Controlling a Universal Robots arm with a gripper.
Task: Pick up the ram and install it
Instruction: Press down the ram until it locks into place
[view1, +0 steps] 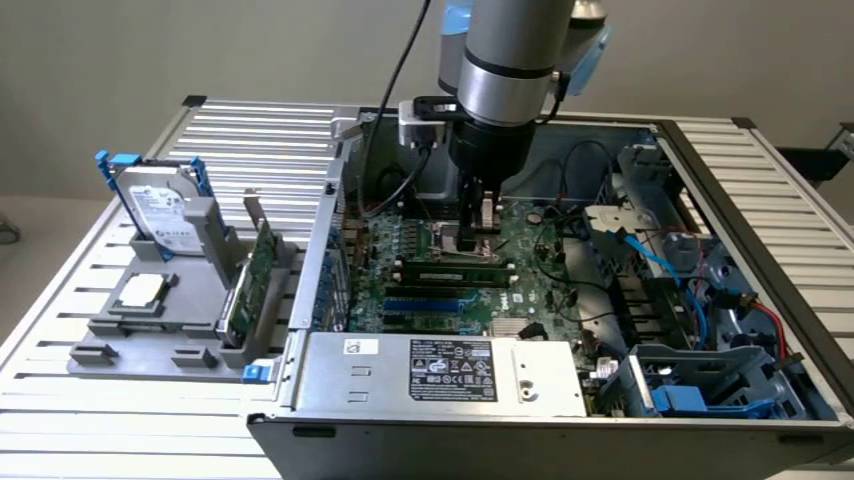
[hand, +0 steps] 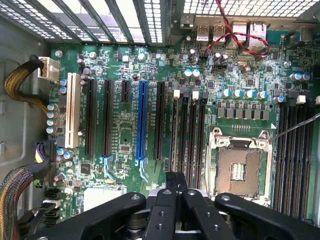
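Gripper fingers pressed together, low over the motherboard beside the CPU socket. The ram lies seated across its slots, likely pushed home.

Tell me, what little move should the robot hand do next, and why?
Probably shift the shut gripper over the ram and press gently down. The ram stands in a motherboard slot beside the CPU socket, and the gripper holds nothing and hangs close by it. Whether the ram is fully clicked in, I cannot tell.
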